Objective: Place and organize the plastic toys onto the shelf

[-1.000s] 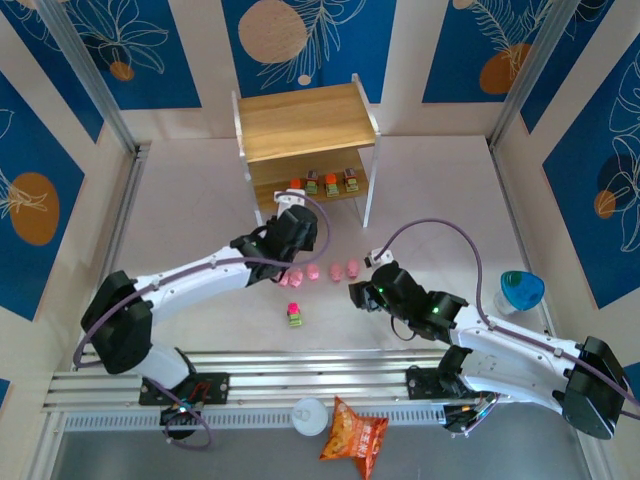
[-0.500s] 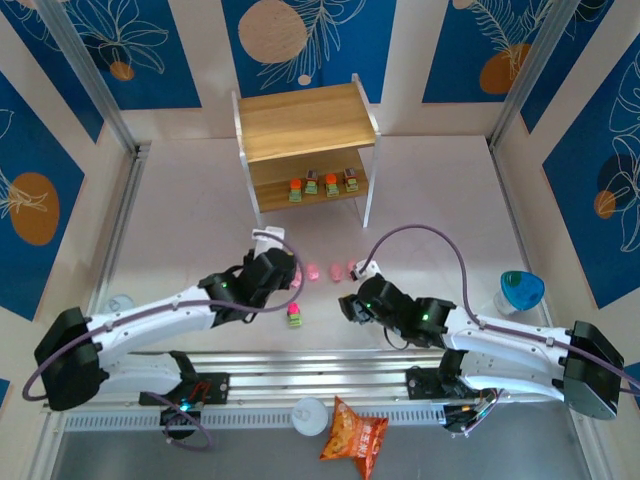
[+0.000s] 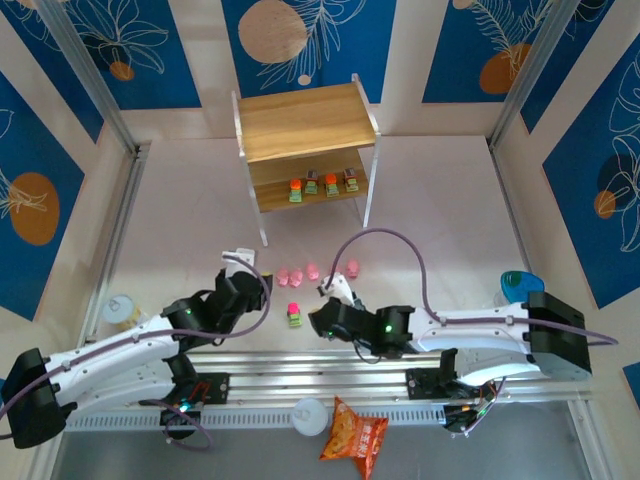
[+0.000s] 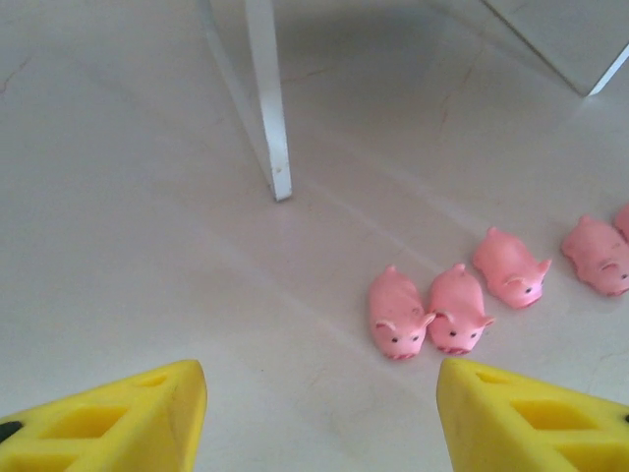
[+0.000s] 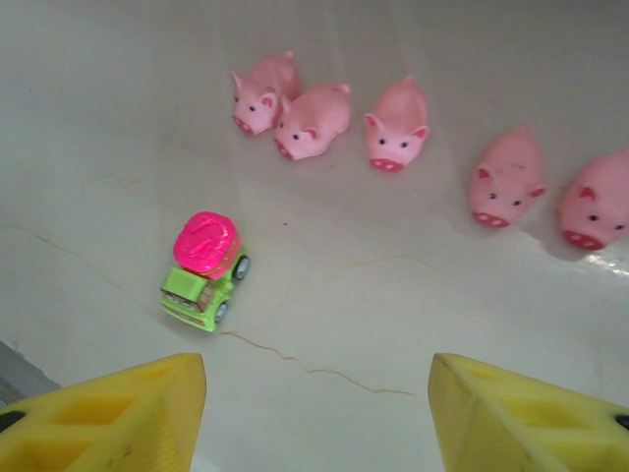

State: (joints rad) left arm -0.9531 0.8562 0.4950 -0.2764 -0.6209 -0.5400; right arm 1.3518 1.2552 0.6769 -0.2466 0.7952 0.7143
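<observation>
The shelf (image 3: 305, 120) stands at the back, and its lower board carries several small green-based toys (image 3: 322, 185). Pink pigs (image 3: 297, 275) lie in a row on the table in front of it. A green truck with a pink top (image 3: 294, 315) sits nearer the arms. My left gripper (image 3: 240, 264) is open and empty, just left of the row; two pigs (image 4: 398, 315) (image 4: 457, 307) lie ahead of its yellow fingers (image 4: 118, 423). My right gripper (image 3: 322, 312) is open and empty, right of the truck (image 5: 203, 270), with the pigs (image 5: 314, 120) beyond it.
A white shelf leg (image 4: 270, 108) stands ahead of the left gripper. A blue cup (image 3: 520, 290) is at the right. A small can (image 3: 120, 308) is at the left. A white lid (image 3: 310, 415) and an orange snack bag (image 3: 355, 432) lie past the front rails.
My left arm has drawn back from the shelf's lower board to the near left, and its jaws have widened. My right arm has slid left toward the truck.
</observation>
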